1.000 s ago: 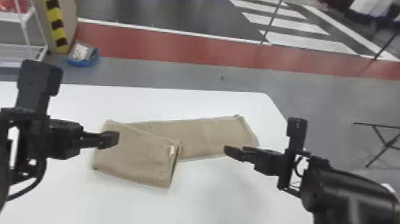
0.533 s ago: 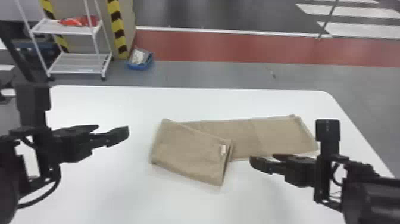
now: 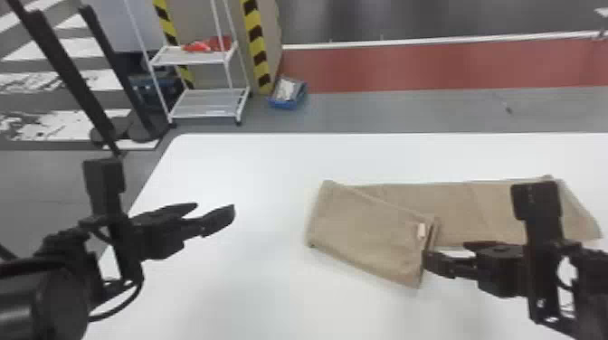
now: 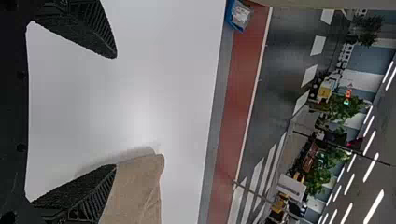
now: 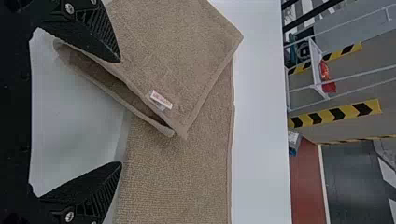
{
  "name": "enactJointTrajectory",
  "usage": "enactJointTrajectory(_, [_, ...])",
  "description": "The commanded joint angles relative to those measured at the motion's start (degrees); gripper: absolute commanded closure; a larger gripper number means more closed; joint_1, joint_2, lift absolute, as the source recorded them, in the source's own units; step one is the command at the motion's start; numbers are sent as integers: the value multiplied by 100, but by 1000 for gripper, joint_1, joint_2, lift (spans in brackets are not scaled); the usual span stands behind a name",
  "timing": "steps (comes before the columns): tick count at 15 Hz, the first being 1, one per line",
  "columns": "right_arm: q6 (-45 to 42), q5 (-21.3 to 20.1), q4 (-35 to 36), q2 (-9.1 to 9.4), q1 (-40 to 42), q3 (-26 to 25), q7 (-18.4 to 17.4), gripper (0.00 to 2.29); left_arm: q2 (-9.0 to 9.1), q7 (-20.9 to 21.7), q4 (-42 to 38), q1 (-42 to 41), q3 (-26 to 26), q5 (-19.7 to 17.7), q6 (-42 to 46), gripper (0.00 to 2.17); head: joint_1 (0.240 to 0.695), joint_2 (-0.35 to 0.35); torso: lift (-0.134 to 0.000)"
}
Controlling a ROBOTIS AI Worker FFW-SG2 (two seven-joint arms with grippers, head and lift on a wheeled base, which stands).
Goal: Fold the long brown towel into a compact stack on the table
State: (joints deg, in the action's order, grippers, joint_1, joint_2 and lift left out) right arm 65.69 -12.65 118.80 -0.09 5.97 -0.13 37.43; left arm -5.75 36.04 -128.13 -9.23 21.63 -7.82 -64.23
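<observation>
Brown towel (image 3: pixel 371 230), partly behind right gripper (image 3: pixel 445 252), label (image 5: pixel 161 100) blurred

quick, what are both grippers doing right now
Left gripper: open, holding nothing.
Right gripper: open, holding nothing, beside the towel's folded part.

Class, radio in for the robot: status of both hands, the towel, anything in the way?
Left hand open, left of towel. Right hand open, near towel's label. Towel part-folded, tail flat rightward. Right arm hides some tail.
</observation>
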Motion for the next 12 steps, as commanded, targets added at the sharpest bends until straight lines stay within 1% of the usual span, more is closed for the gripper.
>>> enactJointTrajectory(1, [-34, -98, -208, 14, -123, 128, -34, 134, -102, 0, 87, -18, 69, -124, 63, 43, 695, 162, -124])
enactJointTrajectory(4, [-87, -98, -402, 14, -290, 277, -43, 211, -172, 35, 184, -27, 87, -141, 134, 43, 695, 177, -124])
enactJointTrajectory(5, [-87, -98, -472, 14, -351, 321, -43, 225, -172, 52, 210, -27, 95, -150, 221, 43, 695, 181, -124])
enactJointTrajectory(7, [-87, -115, -613, 14, -439, 400, -43, 340, -172, 79, 228, -35, 104, -176, 239, 43, 695, 195, -124])
enactJointTrajectory(10, [-104, -168, -762, 14, -510, 435, -43, 431, -172, 105, 271, -53, 166, -220, 309, 43, 695, 204, -124])
enactJointTrajectory(12, [-104, -159, -789, 14, -527, 435, -34, 599, -172, 131, 342, -53, 157, -220, 344, 49, 695, 208, -124])
